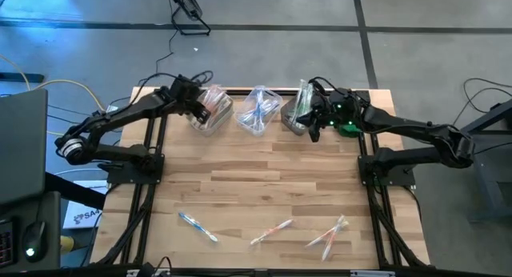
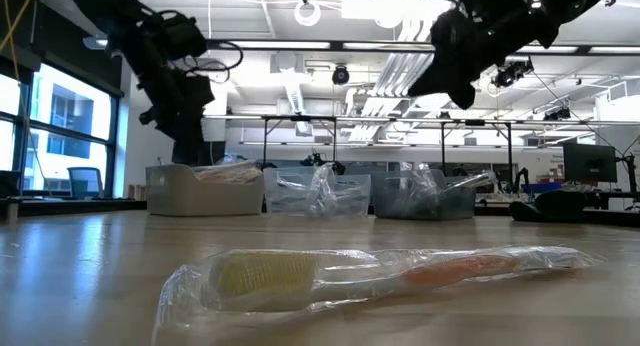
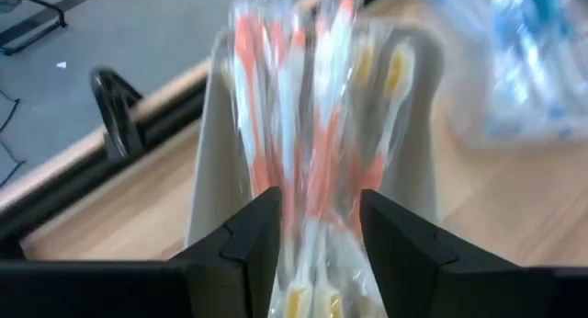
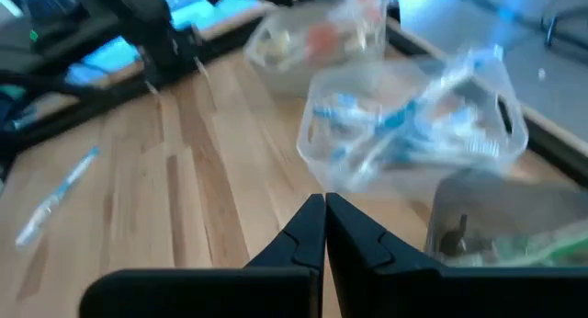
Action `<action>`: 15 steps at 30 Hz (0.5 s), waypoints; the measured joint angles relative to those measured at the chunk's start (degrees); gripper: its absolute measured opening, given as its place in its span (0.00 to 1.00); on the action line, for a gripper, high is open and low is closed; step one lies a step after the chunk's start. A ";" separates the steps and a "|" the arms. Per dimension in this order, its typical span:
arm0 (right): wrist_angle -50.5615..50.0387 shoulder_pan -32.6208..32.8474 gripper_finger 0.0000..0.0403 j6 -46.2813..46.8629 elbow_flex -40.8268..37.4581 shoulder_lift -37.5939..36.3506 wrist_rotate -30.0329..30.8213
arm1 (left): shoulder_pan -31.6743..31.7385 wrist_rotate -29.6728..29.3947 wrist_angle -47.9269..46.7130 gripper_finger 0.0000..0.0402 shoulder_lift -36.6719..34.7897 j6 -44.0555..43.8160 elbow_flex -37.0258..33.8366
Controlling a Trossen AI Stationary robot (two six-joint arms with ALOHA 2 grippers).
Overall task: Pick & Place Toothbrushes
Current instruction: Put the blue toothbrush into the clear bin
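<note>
Wooden table (image 1: 264, 189), bins far edge. Left gripper (image 3: 317, 231) spread over orange-brush bin (image 1: 210, 110); wrapper could cling, drag out. Right gripper (image 4: 324, 228) pressed together, empty.

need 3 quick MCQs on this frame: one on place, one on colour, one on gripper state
1. Where is the left gripper?
A. over the near table edge
B. over the left bin
C. off the table

2. What handle colour do the toothbrushes in the middle bin have?
A. blue
B. orange
C. black

3. How is the right gripper?
A. open wide
B. shut on a toothbrush
C. shut, holding nothing

Key: 1 B, the high view puts it above the left bin, which holds orange toothbrushes. 2 A, the right wrist view shows blue toothbrushes. 3 C, its fingers meet with nothing between them.
</note>
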 joint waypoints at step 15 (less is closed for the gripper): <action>-1.89 1.15 0.01 4.59 0.00 -11.76 -2.89 | -11.24 -6.28 -2.86 0.22 -0.69 -8.48 11.17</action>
